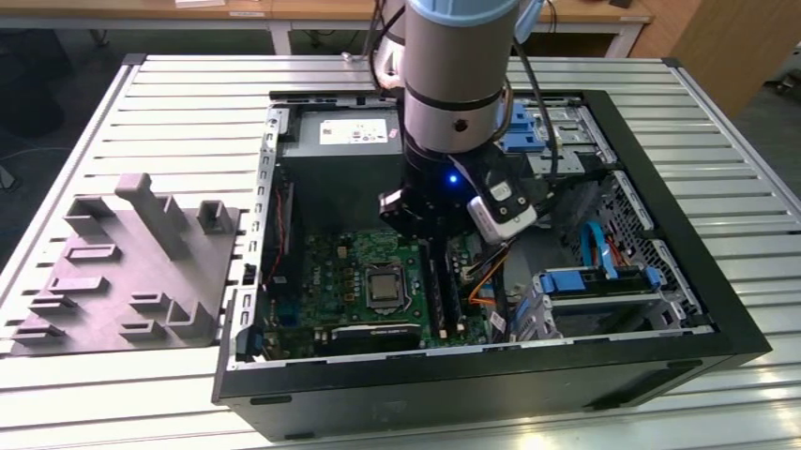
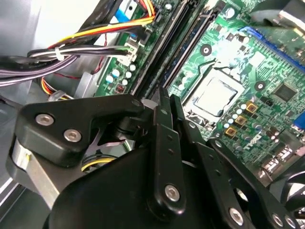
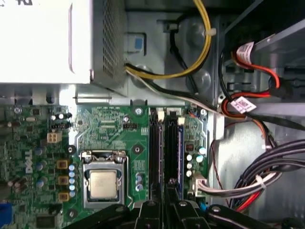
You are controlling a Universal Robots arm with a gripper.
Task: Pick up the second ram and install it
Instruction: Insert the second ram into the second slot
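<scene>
The computer case (image 1: 738,328) lies open on its side on the slatted table (image 1: 701,122), giving the arm a straight downward reach to the green circuit board (image 3: 138,124). The gripper (image 3: 170,193) is inside the case, over the long black slots beside the processor (image 3: 104,184). In both wrist views its fingers (image 2: 160,112) are drawn together with barely a gap between them. I cannot tell whether they nip anything. The second ram (image 3: 180,152) is the thin bluish board standing on edge in the slot nearest the cable bundle (image 3: 267,171). It is upright and in line with the neighbouring slots. In my judgement it is already in its slot. The gripper sits over its middle to far part, likely so that closed fingers can bear on its top edge. Whether the end latches have closed is not visible. The grey holder (image 1: 126,272) beside the case carries no such board.
</scene>
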